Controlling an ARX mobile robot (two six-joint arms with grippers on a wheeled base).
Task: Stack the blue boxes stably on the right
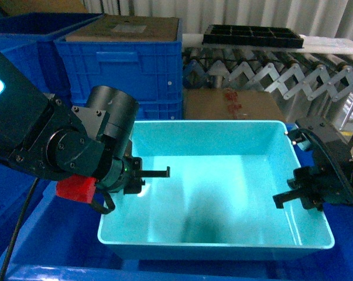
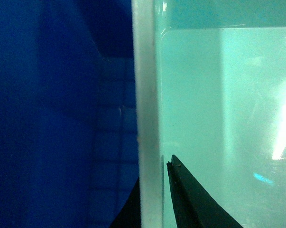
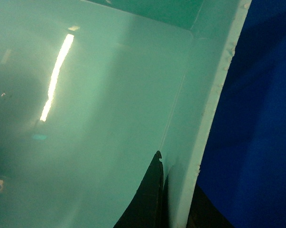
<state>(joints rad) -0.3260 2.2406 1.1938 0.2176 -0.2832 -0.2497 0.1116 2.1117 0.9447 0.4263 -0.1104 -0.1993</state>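
A light turquoise box [image 1: 223, 193] fills the middle of the head view, open side up and empty. It sits inside or just over the larger dark blue box [image 1: 30, 234], whose walls show around it [image 2: 48, 118] [image 3: 256, 118]. My left gripper [image 1: 142, 175] [image 2: 154, 173] straddles the turquoise box's left rim [image 2: 147, 95], one finger inside and one outside, shut on that wall. My right gripper [image 1: 293, 196] [image 3: 178, 175] clamps the right rim [image 3: 214, 109] the same way. The outer fingertips are hidden by the rims.
Ribbed dark blue crates [image 1: 123, 64] with cardboard on top stand at the back left. A brown cardboard box [image 1: 232, 105] lies behind the tub. A black tray [image 1: 252, 35] rests on an extendable roller conveyor [image 1: 281, 76] at the back right.
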